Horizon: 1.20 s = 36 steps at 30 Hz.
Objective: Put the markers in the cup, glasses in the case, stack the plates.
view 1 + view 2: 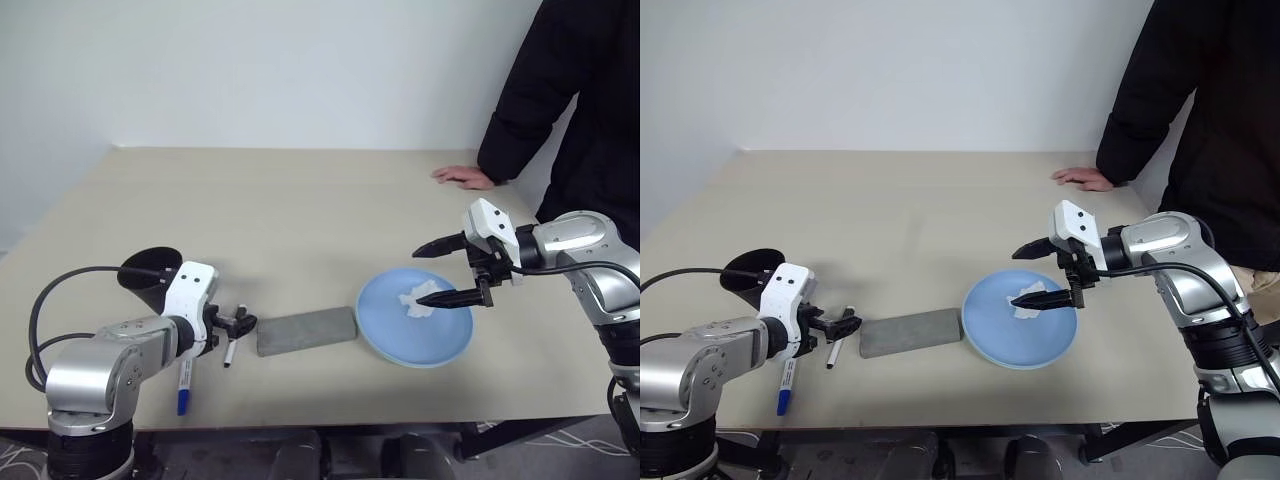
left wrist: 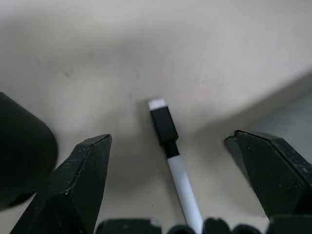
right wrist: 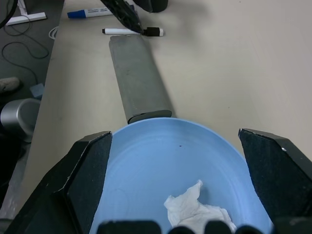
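Note:
The thin marker (image 1: 229,351) with the black cap (image 2: 163,127) lies flat on the table between the cup and the case. My left gripper (image 1: 238,322) hangs open just above it, one finger (image 2: 80,180) on each side. The thicker blue-capped marker (image 1: 184,385) lies near the front edge. The black cup (image 1: 149,271) stands behind my left hand. The grey case (image 1: 306,330) lies shut. A light blue plate (image 1: 440,335) holds a crumpled tissue (image 1: 413,300). My right gripper (image 1: 421,275) hovers open over it, holding nothing. The glasses are out of view.
A person in a black coat (image 1: 590,100) stands at the table's far right with a hand (image 1: 462,177) resting on the table. A black cable (image 1: 50,290) loops beside my left arm. The table's front edge runs close to the blue-capped marker.

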Available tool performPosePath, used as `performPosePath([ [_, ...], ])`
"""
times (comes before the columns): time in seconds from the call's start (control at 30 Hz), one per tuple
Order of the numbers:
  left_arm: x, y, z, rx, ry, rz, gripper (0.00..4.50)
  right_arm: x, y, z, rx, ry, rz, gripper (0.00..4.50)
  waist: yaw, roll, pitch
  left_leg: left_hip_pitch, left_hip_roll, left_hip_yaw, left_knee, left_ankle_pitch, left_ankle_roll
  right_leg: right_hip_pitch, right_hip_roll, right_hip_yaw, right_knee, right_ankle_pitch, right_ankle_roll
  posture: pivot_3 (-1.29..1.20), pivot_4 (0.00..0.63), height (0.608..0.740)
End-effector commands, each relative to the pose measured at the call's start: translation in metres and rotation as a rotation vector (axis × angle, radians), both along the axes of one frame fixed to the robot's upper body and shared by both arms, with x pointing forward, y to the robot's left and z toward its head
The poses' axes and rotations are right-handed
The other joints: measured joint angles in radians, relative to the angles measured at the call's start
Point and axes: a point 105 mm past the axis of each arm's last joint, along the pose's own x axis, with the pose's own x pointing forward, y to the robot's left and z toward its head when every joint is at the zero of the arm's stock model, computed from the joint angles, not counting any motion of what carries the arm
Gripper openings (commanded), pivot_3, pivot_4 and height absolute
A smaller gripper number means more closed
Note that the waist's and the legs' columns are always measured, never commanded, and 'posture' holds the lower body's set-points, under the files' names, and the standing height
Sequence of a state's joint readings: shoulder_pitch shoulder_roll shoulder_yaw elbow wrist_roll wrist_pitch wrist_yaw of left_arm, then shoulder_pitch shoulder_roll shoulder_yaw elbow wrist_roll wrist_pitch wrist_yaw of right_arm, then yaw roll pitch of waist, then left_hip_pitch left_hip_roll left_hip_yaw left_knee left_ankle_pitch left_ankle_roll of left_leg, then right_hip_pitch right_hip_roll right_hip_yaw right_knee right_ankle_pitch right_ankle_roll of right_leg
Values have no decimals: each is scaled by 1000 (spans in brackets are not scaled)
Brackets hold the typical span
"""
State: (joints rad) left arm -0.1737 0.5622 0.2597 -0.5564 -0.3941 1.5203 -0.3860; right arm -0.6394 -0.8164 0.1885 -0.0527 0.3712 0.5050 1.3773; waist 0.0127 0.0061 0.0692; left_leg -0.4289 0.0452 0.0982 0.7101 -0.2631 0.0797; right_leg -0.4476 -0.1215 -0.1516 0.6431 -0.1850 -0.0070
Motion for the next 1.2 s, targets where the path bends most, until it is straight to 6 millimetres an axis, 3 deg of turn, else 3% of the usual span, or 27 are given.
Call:
performPosePath([
  [0.03, 4, -4, 0, 16, 8, 21, 4373, 0, 0, 13, 7, -46, 10, 4500, 0, 0, 0, 0, 0, 0, 0, 0, 0, 0, 0, 0, 0, 0, 0, 0, 0, 697],
  [0.57, 10, -11, -15, 85, 104, 28, 4373, -1, 4, 14, 7, -54, 27, 4500, 1, 1, 0, 1, 0, -1, 0, 0, 0, 1, -1, -1, 0, 0, 0, 0, 0, 697],
  [0.67, 13, -14, -14, 86, 104, 24, 3804, 0, 5, 14, 6, -54, 31, 4500, 2, 1, 0, 1, 0, -2, 0, 0, 0, 1, -2, -1, 0, 0, 0, 0, 0, 697],
  [1.03, 16, -17, -15, 119, 120, 2, 108, -1, 8, 15, 10, -65, 45, 4500, 2, 1, 0, 1, -1, -2, -3, 0, 0, 0, -2, -1, -1, 0, 0, 0, 0, 697],
  [1.2, 16, -20, -16, 159, 136, -47, 96, 0, 9, 15, 15, -68, 46, 4500, 3, 1, -1, 1, -1, -2, -3, 1, -1, 0, -2, -1, -1, 0, 0, 0, 0, 697],
])
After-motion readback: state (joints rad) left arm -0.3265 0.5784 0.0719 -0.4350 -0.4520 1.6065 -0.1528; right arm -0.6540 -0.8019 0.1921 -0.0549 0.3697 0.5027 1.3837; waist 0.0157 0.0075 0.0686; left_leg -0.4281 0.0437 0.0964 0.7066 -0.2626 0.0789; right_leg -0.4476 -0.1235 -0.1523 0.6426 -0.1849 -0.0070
